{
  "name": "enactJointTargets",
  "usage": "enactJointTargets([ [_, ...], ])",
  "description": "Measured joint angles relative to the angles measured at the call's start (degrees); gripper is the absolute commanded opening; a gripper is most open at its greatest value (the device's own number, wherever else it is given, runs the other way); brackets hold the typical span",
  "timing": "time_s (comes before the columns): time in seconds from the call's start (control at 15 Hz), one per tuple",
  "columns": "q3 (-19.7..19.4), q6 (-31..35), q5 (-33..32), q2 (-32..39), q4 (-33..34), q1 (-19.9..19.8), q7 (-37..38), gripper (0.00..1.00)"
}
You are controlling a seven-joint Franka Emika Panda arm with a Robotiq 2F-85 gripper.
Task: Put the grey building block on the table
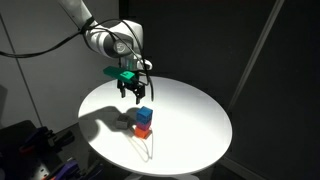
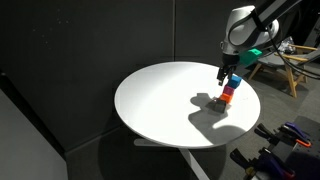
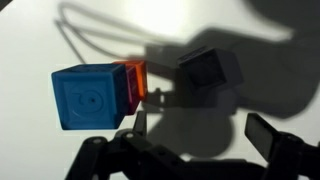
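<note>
The grey building block (image 3: 209, 71) lies on the white table (image 3: 35, 40) in the gripper's shadow, apart from the other blocks. In the wrist view my gripper (image 3: 200, 125) is open and empty, with its fingers spread just in front of the grey block. A blue block (image 3: 90, 96) stands on a pink block on top of a red-orange block (image 3: 136, 80) to the left of it. In both exterior views my gripper (image 1: 133, 91) (image 2: 227, 77) hovers just above the blue block (image 1: 145, 114) (image 2: 232, 88) and the red-orange block (image 1: 143, 129) (image 2: 228, 100). The grey block is hard to make out there.
The round table (image 1: 200, 110) (image 2: 160, 95) stands against a dark background. A thin cord's shadow lies on it near the blocks and the front edge. Equipment stands beyond the table's edge (image 2: 285, 60).
</note>
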Motion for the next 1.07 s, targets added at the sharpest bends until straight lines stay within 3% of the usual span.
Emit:
enactJointTargets([
  [0.6, -1.9, -8.4, -0.1, -7.8, -1.9, -0.1, 9.2, 1.0],
  [1.07, -2.3, -11.9, -0.1, -14.4, -4.9, -0.8, 9.4, 1.0],
])
